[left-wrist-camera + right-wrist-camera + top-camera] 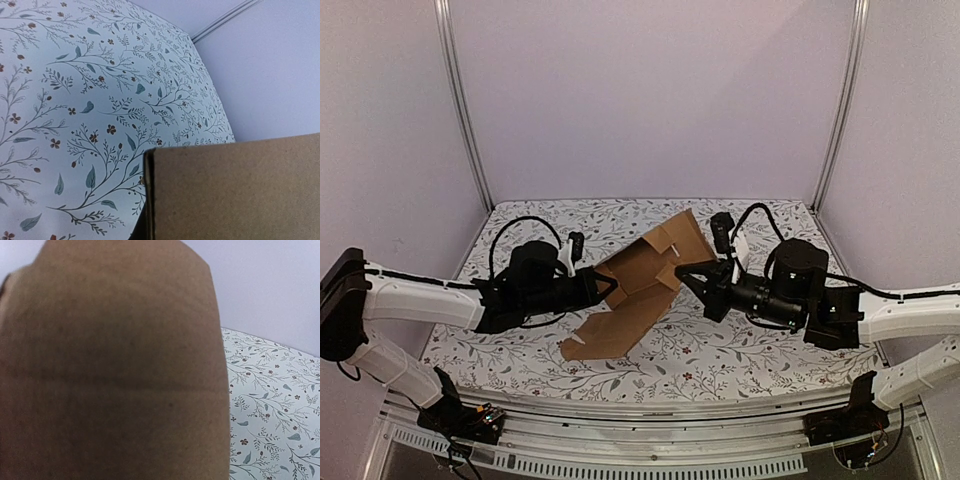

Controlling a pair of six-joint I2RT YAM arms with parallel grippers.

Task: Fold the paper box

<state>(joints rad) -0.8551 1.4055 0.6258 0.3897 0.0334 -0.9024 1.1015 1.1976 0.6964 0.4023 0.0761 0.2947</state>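
Left pincer [607, 289]: from above, tip against the left edge of the paper box [638, 285]. Its own wrist view shows the desk, a wall and a cardboard panel but no fingers, so whether it grips, or how wide it stands, cannot be told.

Right pincer [682, 277]: tip at the box's right edge, facing the left one across the cardboard. Cardboard fills most of its wrist view and hides the fingers, so its opening cannot be told either.

Paper box: plain brown cardboard, partly folded, about mid-desk. The middle panels are raised off the surface between the two pincers. One long flap hangs down and runs toward the near edge of the desk [750, 350], left of centre. A tabbed flap stands up toward the far edge.

Desk: white surface printed with grey-green sprigs and small brown flowers.

Surround: pale lilac walls [650, 90] on three sides, with metal posts [463, 110] at the far corners.
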